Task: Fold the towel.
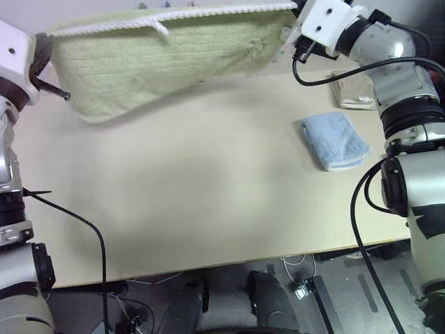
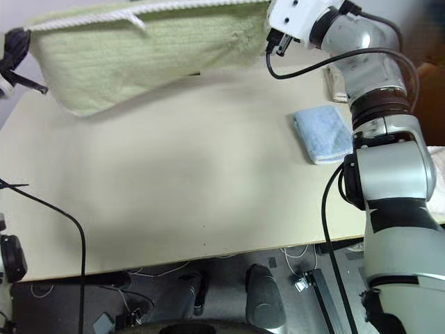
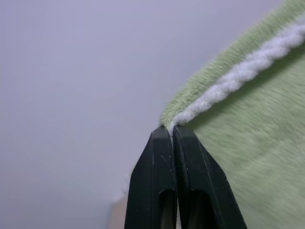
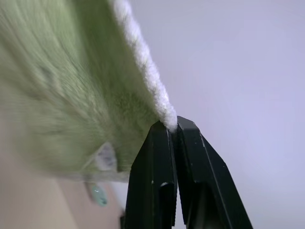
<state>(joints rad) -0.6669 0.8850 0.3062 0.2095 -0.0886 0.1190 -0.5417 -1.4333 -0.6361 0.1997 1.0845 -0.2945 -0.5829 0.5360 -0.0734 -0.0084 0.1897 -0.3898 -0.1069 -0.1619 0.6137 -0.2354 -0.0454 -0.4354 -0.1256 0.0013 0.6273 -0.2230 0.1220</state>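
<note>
Hidden parts: in the head views the top edge of the towel [image 1: 167,59] is running almost out at the upper border, and the fingertips of the right gripper are lying at or outside the border.
Towel place: it is hanging in the air above the far part of the table [image 1: 195,202], stretched between the two arms, with its lower edge sagging toward the robot's left.
Left gripper [image 3: 172,130]: its wrist view is showing the two black fingers pressed together on the white stitched edging at one corner of the towel.
Right gripper [image 4: 170,125]: its wrist view is showing the fingers clamped on the white edging of the other corner; a small tag on the cloth is hanging below, blurred.
White loop [image 1: 159,26]: it is dangling from the top edging, seen in the head views.
Around: a folded light blue towel [image 1: 334,140] is lying on the table on the robot's right side, and a folded beige towel [image 1: 353,91] is lying behind it, partly covered by the right arm.
In the way: nothing is lying under the hanging towel.
</note>
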